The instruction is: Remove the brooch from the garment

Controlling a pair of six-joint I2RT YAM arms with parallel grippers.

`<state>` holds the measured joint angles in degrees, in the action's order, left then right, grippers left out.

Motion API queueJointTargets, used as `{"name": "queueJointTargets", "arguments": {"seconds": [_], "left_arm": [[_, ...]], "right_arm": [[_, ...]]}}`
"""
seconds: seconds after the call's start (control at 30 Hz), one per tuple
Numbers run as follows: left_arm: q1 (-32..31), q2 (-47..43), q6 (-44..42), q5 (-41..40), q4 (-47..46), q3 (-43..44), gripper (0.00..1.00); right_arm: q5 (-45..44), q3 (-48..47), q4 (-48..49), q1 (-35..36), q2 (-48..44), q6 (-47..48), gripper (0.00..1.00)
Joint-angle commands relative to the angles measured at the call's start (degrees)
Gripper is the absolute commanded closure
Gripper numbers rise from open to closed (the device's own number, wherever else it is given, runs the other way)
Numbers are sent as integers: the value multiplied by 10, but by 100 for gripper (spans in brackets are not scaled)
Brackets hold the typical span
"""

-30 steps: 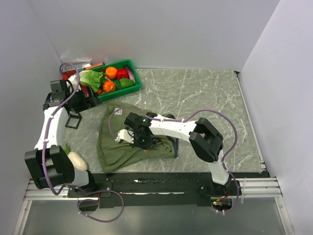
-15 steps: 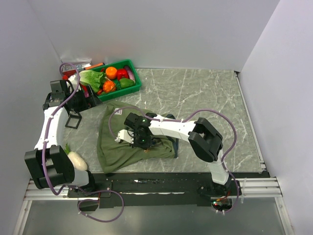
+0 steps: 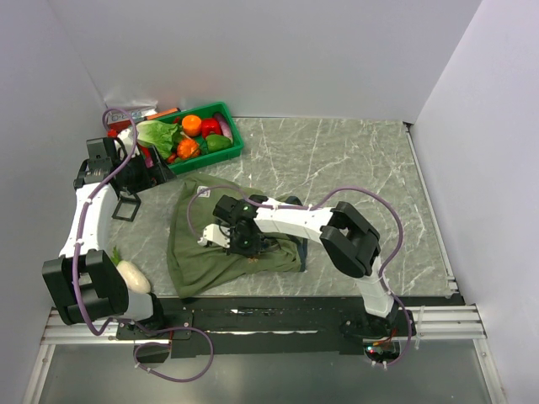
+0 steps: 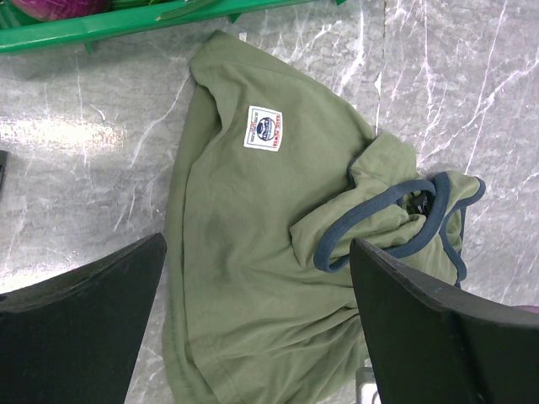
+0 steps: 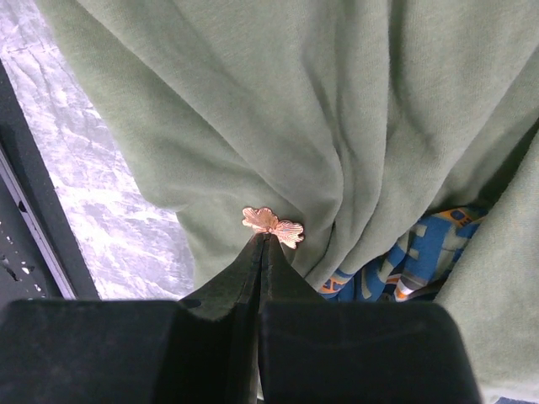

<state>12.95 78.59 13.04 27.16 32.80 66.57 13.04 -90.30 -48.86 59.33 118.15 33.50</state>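
From where I stand, the right gripper (image 5: 263, 242) is pressed fully shut. Its tips meet right at the lower edge of the brooch (image 5: 274, 223) and seem to pinch it. The brooch sits on a fold of the shirt (image 5: 253, 101), near the shirt's front edge and just beside its blue-and-orange graphic (image 5: 396, 261). Creases in the cloth run together at the pin, so I judge the cloth is being tugged along with it. The left gripper (image 4: 257, 252) hangs wide open off the shirt's far left corner and holds nothing.

To do this step well, I'd say the pull should go slowly and straight away from the cloth. The pinch should be on the brooch alone, with no cloth caught between the tips. If the shirt lifts with it, the free left gripper could press the shirt down close to the brooch. A jerk risks dropping so small a thing or tearing the weave.
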Motion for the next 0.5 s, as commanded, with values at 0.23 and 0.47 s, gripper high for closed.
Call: {"name": "queueJointTargets", "arguments": {"seconds": [0.23,0.47], "left_arm": [[1,-6,4,11,-5,9,4],[1,-7,5,10,-7,6,4]], "right_arm": [[-6,-16,19,3,6,-4,100],[-6,3,25,5,0,-2,100]]}}
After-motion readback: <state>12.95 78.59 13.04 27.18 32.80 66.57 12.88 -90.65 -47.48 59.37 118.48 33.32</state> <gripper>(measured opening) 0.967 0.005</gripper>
